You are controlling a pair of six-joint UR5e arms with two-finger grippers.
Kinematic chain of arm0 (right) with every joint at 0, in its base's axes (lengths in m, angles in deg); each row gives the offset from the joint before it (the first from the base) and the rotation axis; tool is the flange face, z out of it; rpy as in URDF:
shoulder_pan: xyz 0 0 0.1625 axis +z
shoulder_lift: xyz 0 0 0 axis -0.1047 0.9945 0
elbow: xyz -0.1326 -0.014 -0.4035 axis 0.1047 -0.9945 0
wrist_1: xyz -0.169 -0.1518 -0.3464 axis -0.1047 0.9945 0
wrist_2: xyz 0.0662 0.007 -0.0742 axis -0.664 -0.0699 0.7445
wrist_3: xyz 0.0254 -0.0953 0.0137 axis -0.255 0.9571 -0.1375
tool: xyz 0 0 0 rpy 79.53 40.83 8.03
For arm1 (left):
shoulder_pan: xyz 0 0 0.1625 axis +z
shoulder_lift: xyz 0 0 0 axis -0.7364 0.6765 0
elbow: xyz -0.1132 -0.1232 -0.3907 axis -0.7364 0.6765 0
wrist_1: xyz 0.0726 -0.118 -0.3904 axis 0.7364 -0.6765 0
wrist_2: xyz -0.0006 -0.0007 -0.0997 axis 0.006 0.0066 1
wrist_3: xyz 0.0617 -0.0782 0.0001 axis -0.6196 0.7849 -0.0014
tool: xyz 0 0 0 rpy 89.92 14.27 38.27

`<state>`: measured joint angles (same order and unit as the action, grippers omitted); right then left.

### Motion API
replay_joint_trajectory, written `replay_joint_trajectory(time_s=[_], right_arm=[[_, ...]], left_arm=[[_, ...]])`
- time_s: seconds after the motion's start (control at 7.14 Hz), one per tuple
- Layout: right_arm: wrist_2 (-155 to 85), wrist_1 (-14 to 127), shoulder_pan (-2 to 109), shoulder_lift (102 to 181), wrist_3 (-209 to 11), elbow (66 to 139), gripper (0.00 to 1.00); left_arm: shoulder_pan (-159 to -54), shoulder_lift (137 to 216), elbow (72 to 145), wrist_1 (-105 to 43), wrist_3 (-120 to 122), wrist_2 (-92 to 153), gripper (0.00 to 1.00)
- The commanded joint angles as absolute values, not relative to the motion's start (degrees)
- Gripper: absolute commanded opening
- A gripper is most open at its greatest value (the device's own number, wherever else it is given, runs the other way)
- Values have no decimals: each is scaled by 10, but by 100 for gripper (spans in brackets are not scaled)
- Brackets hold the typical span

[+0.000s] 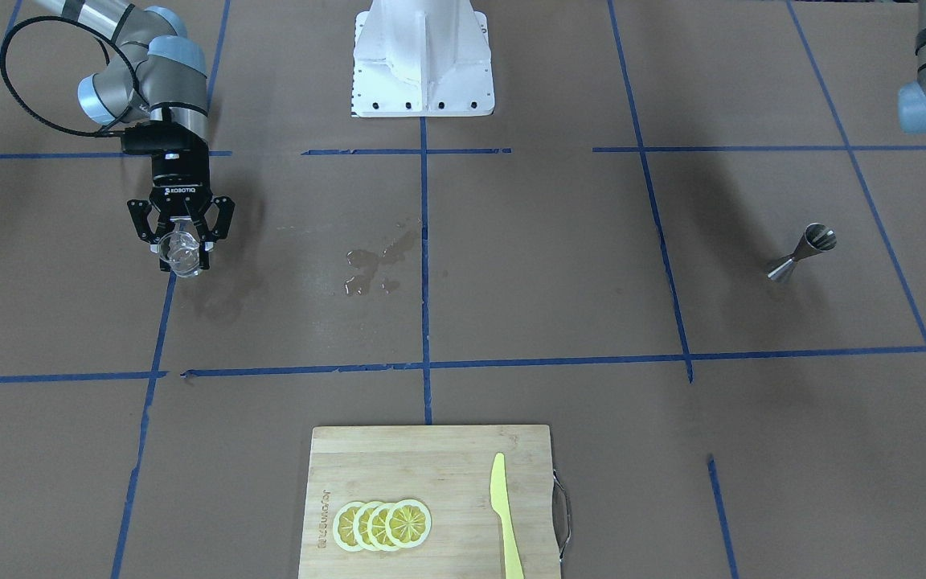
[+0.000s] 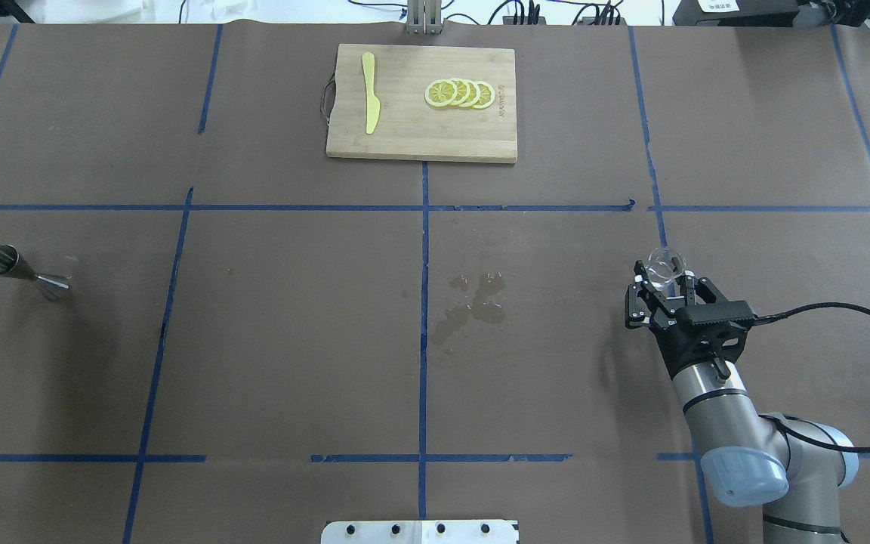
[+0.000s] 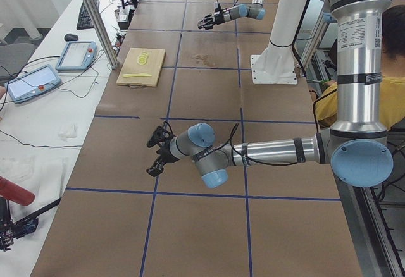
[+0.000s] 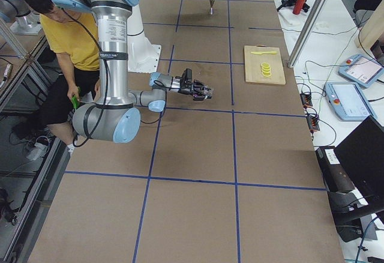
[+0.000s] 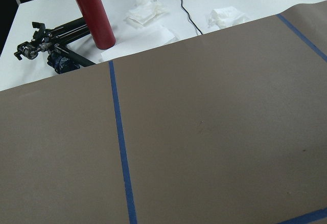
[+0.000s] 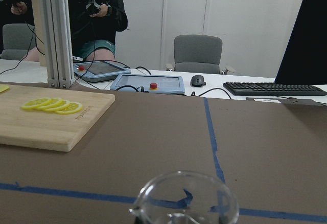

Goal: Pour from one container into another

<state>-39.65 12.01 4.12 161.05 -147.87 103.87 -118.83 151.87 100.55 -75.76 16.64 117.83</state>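
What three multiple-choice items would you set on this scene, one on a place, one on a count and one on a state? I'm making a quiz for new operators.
1. Where is the steel jigger?
A. on the bare table, far from the cutting board
B. on the board, next to the knife
C. clamped in a gripper

2. How many lemon slices lie on the board?
A. two
B. four
C. six

3. What state is the glass cup in?
A. lying on the board
B. standing beside the jigger
C. held in the right gripper

Answers:
1 A: the jigger stands alone on the brown table cover, well away from the board.
2 B: four overlapping slices show in a row.
3 C: the gripper's fingers sit on either side of the cup.
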Motion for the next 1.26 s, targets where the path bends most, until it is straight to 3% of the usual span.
replay_joint_trajectory(time_s=[0.0,1.12], right_arm=[[-389,52,23,1611,-1479,986,0],[-368,28,2,1609,-1473,957,0]], left_arm=[[-1189,1517,1011,-758,166,1178,100],[-1189,1509,1019,-758,167,1178,100]])
